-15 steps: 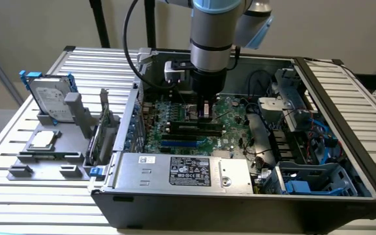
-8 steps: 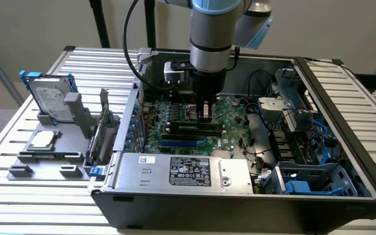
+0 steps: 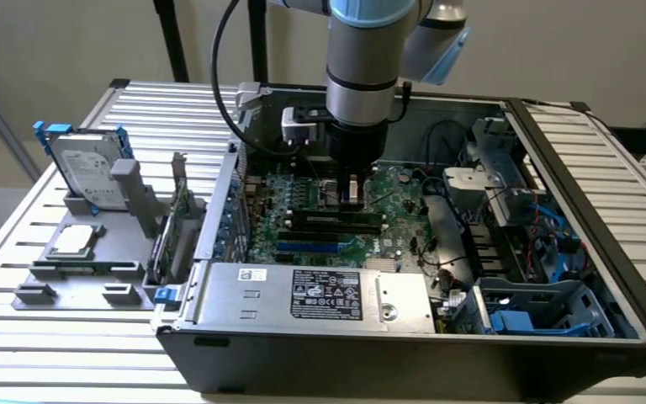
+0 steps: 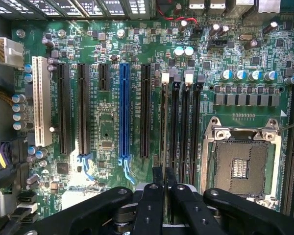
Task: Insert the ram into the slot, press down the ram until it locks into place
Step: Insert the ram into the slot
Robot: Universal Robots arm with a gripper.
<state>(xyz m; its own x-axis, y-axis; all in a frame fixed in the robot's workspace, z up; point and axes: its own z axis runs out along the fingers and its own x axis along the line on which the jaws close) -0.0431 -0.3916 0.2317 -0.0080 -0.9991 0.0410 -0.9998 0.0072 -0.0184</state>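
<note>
**While the stick stands along its slot, locking is not yet to be seen**

As the wrist view looks down past the gripper, its two black fingers stand narrow, pinched on the thin upper edge of the memory stick. Beyond the fingertips the stick runs edge-on along the slot. This is the one of four parallel memory slots that lies farthest from the silver processor socket. On the side of this slot away from the processor socket stands a long blue slot. In the exterior view the gripper hangs low over the green board inside the open computer case.

I judge that the step in hand is the inserting, or the start of the pressing. Whether the stick is already seated I cannot tell, because the end clips are too small to read. This step calls for a straight downward push, with the stick in line with the slot, so that both ends go down evenly.
</note>
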